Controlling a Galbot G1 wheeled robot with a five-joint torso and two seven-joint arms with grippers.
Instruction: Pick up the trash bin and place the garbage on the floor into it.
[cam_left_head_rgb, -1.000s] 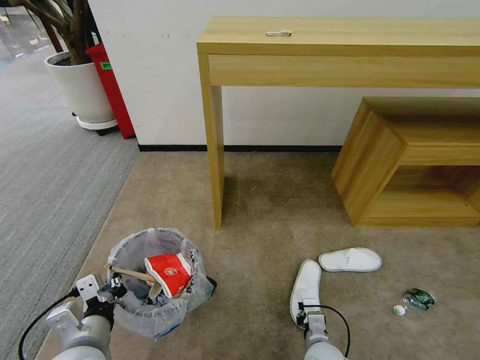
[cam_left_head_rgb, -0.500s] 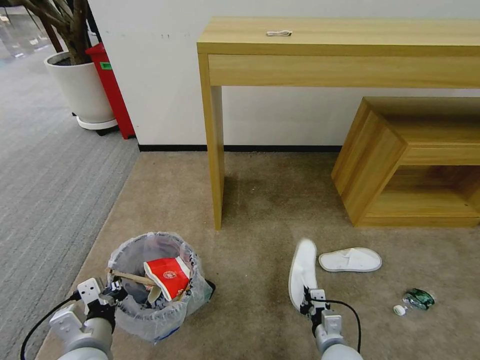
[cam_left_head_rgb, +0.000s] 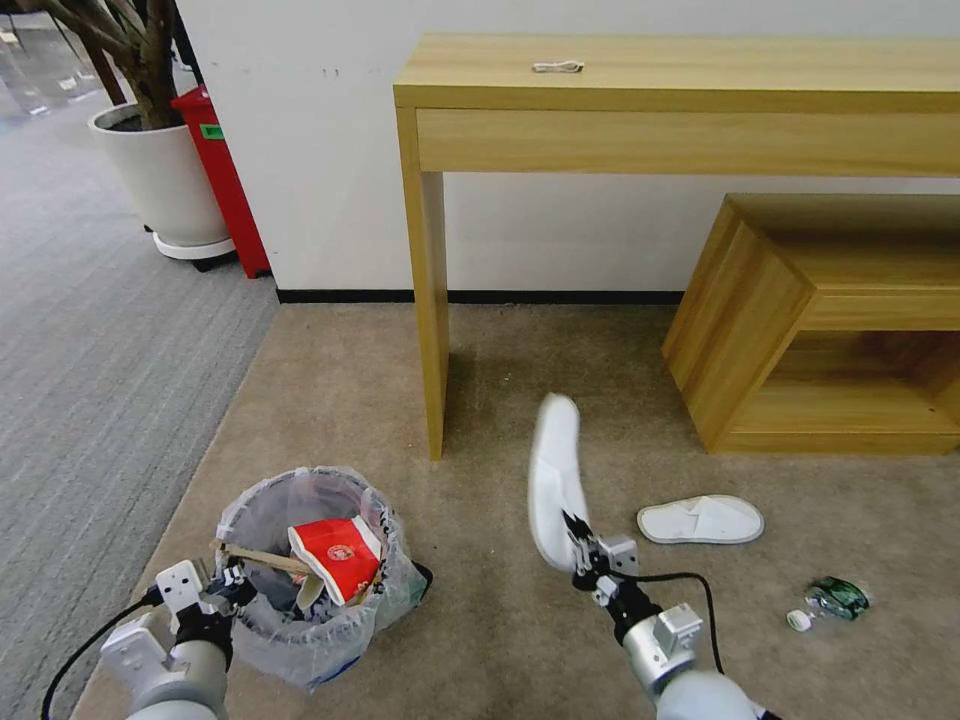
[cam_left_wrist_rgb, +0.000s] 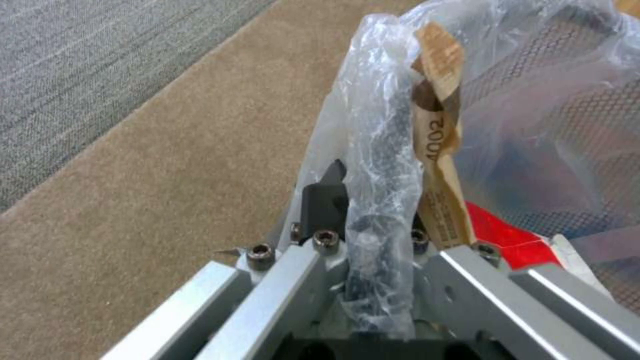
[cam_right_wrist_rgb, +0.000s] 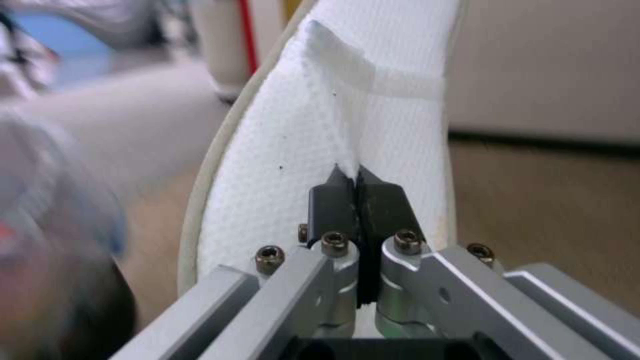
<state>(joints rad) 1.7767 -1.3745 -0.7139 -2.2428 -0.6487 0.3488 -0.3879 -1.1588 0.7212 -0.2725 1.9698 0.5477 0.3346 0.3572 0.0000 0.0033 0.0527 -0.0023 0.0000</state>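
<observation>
We see the right gripper (cam_left_head_rgb: 577, 541) pinched tight on a white slipper (cam_left_head_rgb: 553, 478), airborne right of the trash bin (cam_left_head_rgb: 310, 570). It looks light and floppy, so we'd grip the fabric upper. The left gripper (cam_left_head_rgb: 222, 585), at the bin's near-left, clamps the rim through its liner. Another slipper (cam_left_head_rgb: 700, 520) lies on the floor (cam_left_head_rgb: 500, 620), far right.

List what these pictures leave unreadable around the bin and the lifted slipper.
- Bin bottom: head view, covered by the red cup, stick and bag.
- Lifted slipper: head view, motion-blurred; its far side is unseen.
- Small item on the desk: head view, too small to identify.
- Bin in the right wrist view: blurred at the edge.
</observation>
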